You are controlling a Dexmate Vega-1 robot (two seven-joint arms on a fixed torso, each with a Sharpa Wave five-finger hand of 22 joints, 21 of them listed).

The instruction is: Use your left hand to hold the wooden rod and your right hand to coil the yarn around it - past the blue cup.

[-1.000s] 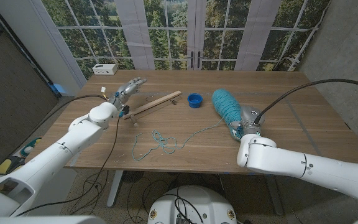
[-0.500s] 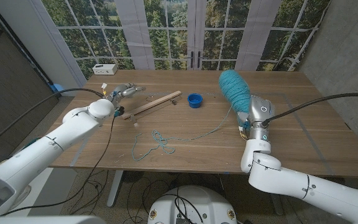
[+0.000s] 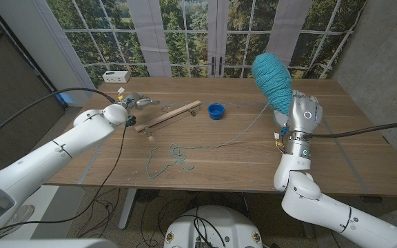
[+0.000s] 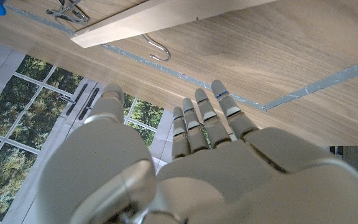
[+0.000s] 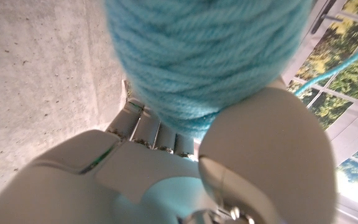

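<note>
The right robot hand [image 3: 302,116] is raised above the right side of the bench [image 3: 336,148], its fingers wrapped around the lower end of a teal yarn ball [image 3: 273,81] that tilts up and toward the windows; in the right wrist view the yarn ball [image 5: 207,53] sits snug against the palm and thumb of that robot hand [image 5: 185,168]. From the ball a loose yarn strand [image 3: 243,132] drops down to the bench, runs leftward across the wood and ends in a tangle of loops [image 3: 174,157] near the front middle. The left robot hand [image 3: 135,103] holds nothing, fingers straight and slightly apart, hovering over the far left part of the bench just beside the near end of the wooden rod [image 3: 167,116] without touching it; the left wrist view shows the same robot hand [image 4: 191,162] with its fingers [image 4: 207,121] extended toward the bench surface and the rod [image 4: 166,18] lying a short way beyond the fingertips. The rod lies flat and slanted on the bench, its far end pointing toward the blue cup [image 3: 216,111], which stands upright just beside that end, between the rod and the raised yarn ball. A small white box [image 3: 117,76] rests at the far left corner of the bench, well apart from the rest.
</note>
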